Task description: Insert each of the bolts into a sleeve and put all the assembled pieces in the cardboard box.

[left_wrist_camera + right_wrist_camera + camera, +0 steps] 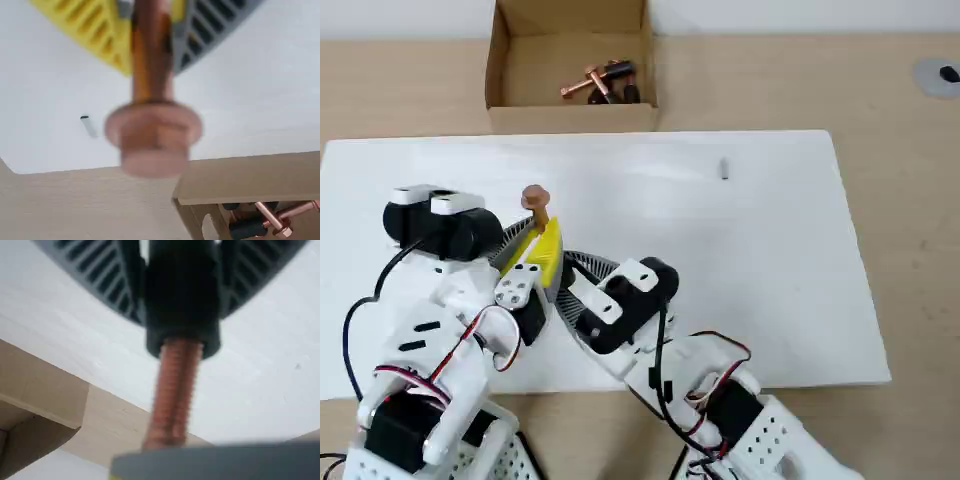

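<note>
A white board [750, 280] covers the wooden table, with the cardboard box [570, 118] at its far edge (finished pieces [605, 82] already lie inside). The left gripper [542, 240] clamps a copper bolt [535, 198] near the board's left half. The right gripper [182, 310] clenches a black sleeve [181, 340] with the bolt's thread entering it. This looks like mid-insertion. Next, seat the bolt fully, then carry it to the box.

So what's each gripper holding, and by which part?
The left gripper clamps the copper bolt by its shank, head free; the right gripper grips the black sleeve around its body.
</note>
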### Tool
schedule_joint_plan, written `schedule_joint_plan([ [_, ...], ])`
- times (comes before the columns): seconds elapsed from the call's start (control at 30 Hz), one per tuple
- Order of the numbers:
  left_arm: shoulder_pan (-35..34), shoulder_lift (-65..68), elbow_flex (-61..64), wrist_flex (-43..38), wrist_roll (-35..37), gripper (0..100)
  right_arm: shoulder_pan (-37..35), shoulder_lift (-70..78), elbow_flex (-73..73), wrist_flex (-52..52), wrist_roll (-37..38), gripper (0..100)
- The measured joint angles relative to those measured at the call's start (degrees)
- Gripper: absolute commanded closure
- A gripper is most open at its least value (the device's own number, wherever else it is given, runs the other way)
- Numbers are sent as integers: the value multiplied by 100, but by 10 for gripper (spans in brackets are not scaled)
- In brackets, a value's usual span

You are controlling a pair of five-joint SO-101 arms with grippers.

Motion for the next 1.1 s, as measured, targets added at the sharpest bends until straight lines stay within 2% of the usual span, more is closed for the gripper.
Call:
schedule_joint_plan([
  [0.23, 0, 0, 0, 9, 0, 996, 0, 0, 0, 0, 0, 989],
  [0.37, 299, -9, -62, 431, -26, 989, 18, 0, 0, 0, -9, 989],
  [0.5, 510, 35, -167, 826, -53, 921, 26, -9, -9, 0, 0, 989],
  [1.1, 563, 26, -1081, 2066, -9, 777, 53, -9, -9, 0, 0, 989],
])
